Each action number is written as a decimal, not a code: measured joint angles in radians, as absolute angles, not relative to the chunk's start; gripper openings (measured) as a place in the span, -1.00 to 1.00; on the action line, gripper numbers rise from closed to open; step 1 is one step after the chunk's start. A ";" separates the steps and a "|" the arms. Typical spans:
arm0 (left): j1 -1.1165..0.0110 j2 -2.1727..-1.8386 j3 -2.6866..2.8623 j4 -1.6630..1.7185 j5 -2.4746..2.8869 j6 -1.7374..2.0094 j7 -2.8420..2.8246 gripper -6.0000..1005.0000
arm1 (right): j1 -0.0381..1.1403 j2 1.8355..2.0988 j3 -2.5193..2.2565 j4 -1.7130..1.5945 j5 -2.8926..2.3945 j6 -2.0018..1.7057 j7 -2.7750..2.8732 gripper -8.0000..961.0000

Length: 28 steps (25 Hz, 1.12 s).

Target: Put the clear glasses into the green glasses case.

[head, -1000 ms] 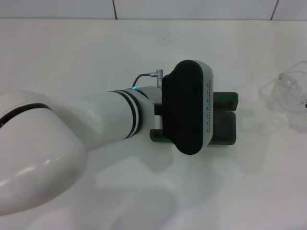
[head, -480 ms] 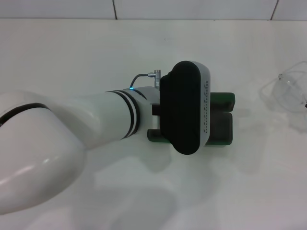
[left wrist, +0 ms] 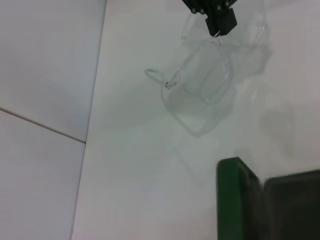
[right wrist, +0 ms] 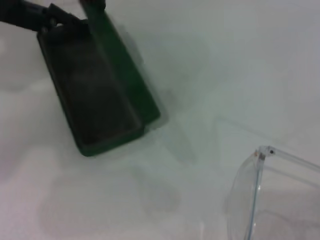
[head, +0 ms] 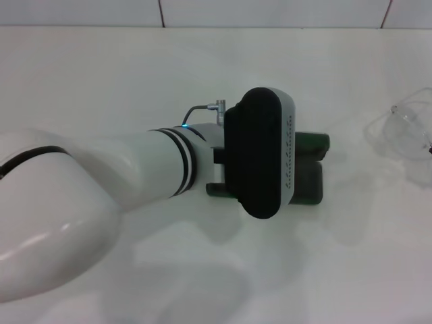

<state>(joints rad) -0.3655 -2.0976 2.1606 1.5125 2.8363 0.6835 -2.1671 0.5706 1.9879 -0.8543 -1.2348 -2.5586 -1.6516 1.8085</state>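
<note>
Left gripper (head: 260,162) hovering over open case (head: 312,169), grip state unclear, right gripper (left wrist: 216,15) clamping glasses (left wrist: 200,85), well apart from case

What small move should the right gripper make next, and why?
Probably keep hold of the clear glasses, already gripped and lifted. The right gripper is at their frame, they are held above the white table apart from the green glasses case, and the case lies open, dark lining showing, with the left gripper at its end.
</note>
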 joint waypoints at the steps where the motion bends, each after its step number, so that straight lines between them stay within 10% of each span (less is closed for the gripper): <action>1: -0.365 -2.098 2.162 1.513 2.836 0.685 -2.167 -0.64 | 0.571 1.988 -0.854 -1.235 -2.559 -1.652 1.809 -0.88; 16: -0.325 -2.096 2.148 1.605 2.833 0.712 -2.178 -0.17 | 0.566 1.990 -0.854 -1.235 -2.559 -1.654 1.809 -0.88; 28: -0.253 -2.093 1.943 1.842 2.683 0.828 -2.308 -0.18 | 0.575 1.993 -0.853 -1.280 -2.536 -1.675 1.819 -0.88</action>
<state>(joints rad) -0.2529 -2.0933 1.9434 1.8419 2.6833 0.8281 -2.3077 0.5755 1.9927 -0.8533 -1.2801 -2.5364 -1.6748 1.8186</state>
